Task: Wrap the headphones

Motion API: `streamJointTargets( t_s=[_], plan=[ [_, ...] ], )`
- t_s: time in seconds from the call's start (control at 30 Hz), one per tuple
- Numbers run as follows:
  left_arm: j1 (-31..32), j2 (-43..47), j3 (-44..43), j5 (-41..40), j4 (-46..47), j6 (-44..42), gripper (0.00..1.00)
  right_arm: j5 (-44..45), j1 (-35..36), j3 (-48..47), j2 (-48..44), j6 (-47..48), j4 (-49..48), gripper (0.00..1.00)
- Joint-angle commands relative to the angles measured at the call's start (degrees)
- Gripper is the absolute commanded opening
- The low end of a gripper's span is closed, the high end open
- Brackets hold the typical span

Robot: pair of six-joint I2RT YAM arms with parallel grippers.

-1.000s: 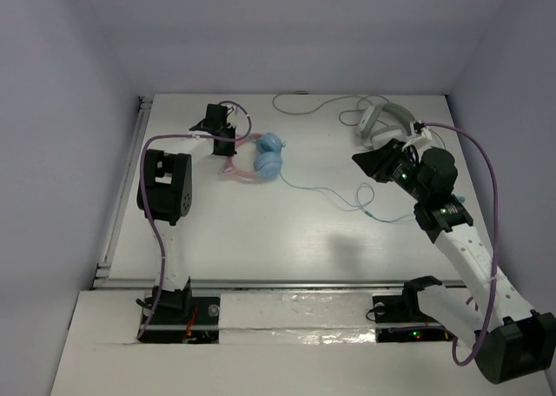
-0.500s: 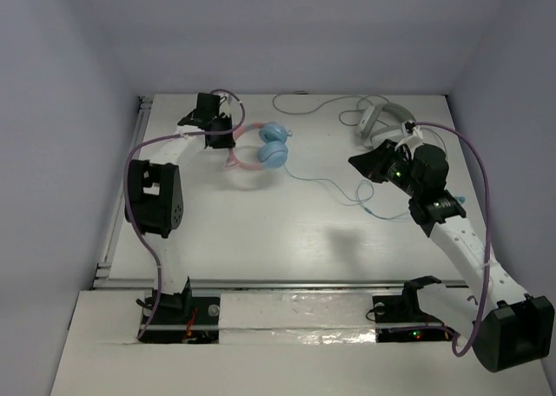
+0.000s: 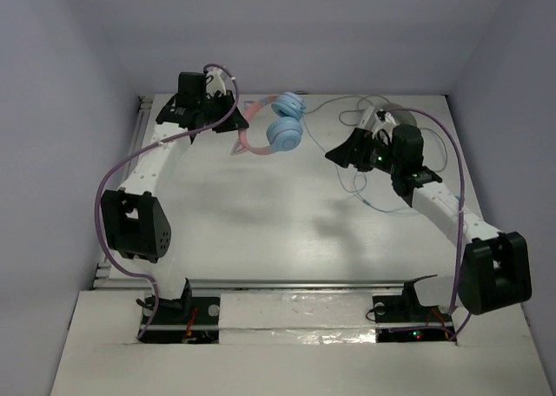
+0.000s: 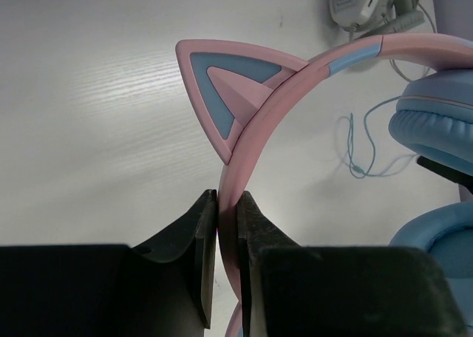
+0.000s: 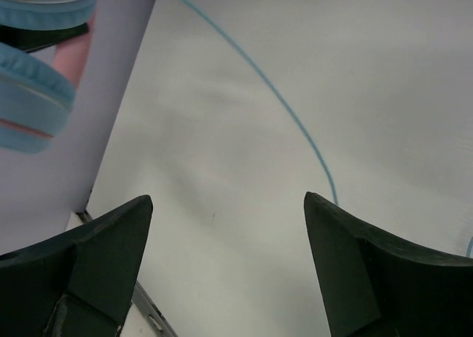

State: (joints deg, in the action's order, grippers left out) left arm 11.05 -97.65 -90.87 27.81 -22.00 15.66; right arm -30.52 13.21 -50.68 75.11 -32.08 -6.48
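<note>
The headphones (image 3: 283, 132) are held left of the white-grey headphones (image 3: 375, 115), well apart from them, with both light-blue earcups turned toward that pair. The left jaws are closed on the pink headband (image 4: 255, 141), which is pinched edge-on between the two dark fingers (image 4: 201, 248). In the left wrist view only part of the set is shown: one cat ear (image 4: 222, 86) is seen whole. Only a small part of the second ear is seen there. The earcups (image 4: 436, 123) are cut off by the right edge of that view, and the lower run of the headband is lost behind the fingers. The headphones appear to be raised off the bench (image 3: 261, 222), though how far cannot be made out.

The right jaws are spread wide and nothing is held between them. Only the tips of the dark fingers (image 5: 96, 241) are caught by the right wrist camera. The thin light-blue cable (image 5: 281, 100) is seen curving across the bench beyond them; whether it touches the finger on the right cannot be told. In the top view this cable is very faint and its full course from the earcups cannot be traced.

The white-grey headphones are partly covered by the right arm (image 3: 408, 166) in the top view and cropped at the upper edge of the left wrist view. Their pale cable (image 3: 313, 109) is seen running leftward toward the blue earcups, where it is lost.
</note>
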Motion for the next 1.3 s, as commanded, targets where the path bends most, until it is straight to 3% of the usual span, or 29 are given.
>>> streamJointTargets(
  t_s=[0.0, 0.33, 0.63, 0.67, 0.7, 0.9, 1.07, 1.27],
  plan=[
    [-0.2, 3.7, -5.1, 6.6, -0.4, 2.8, 0.00, -1.4, 0.5, -2.5, 1.5, 3.5, -3.5, 0.90],
    [-0.2, 7.2, -7.0, 8.8, -0.3, 3.3, 0.00, 0.3, 1.0, -0.5, 5.2, 3.6, -6.2, 0.84],
    [-0.2, 9.1, -8.0, 10.9, 1.3, 5.8, 0.00, 1.6, 1.6, 3.2, 4.0, 2.0, -9.1, 0.64],
    [-0.2, 9.1, -8.1, 10.7, 1.3, 5.8, 0.00, 1.9, 1.6, 3.6, 3.9, 2.0, -9.1, 0.53],
    [-0.2, 9.3, -8.1, 10.4, 1.3, 5.7, 0.00, 1.8, 1.6, 3.8, 3.6, 1.8, -9.2, 0.49],
    [-1.2, 8.5, -9.2, 13.4, 2.7, 7.8, 0.00, 3.4, 2.1, 8.0, 2.1, 1.3, -11.7, 0.52],
    [-1.2, 7.9, -10.6, 16.2, 5.3, 10.7, 0.00, 1.5, 2.6, 10.1, 3.7, -1.2, -17.3, 0.49],
    [-1.2, 9.8, -3.4, 20.6, 14.2, 18.2, 0.00, 1.2, 5.1, 10.4, 5.0, -1.1, -20.3, 0.09]
  ],
)
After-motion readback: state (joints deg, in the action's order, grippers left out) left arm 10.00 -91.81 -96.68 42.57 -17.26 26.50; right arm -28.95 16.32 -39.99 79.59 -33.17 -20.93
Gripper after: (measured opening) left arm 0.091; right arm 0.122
